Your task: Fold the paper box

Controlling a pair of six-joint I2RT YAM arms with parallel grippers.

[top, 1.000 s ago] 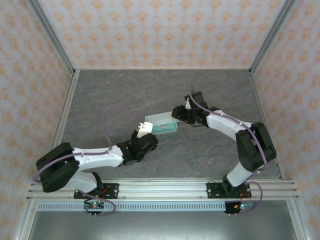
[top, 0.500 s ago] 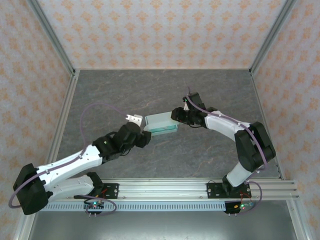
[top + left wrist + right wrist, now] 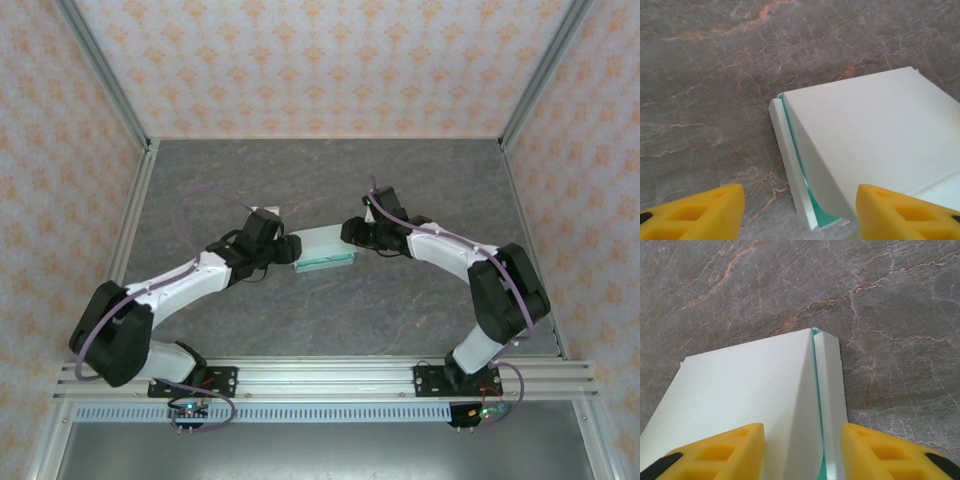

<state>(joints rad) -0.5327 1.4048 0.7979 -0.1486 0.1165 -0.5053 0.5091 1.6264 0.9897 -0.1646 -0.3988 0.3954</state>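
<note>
The paper box [image 3: 326,249], pale mint card with a narrow flap along one side (a darker green shows in the seam), lies flat on the desk [image 3: 400,320] between the two claws. The left claw [image 3: 291,250] stands at one end, fingers apart around a corner. The right claw [image 3: 351,236] faces the opposite end, fingers spread astride the flap.

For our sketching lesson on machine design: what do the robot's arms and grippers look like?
The left arm and right arm have white links and black joints, with a thin purple cable looping along each. The gripper fingers are bright yellow, with rectangular cut-outs.
</note>
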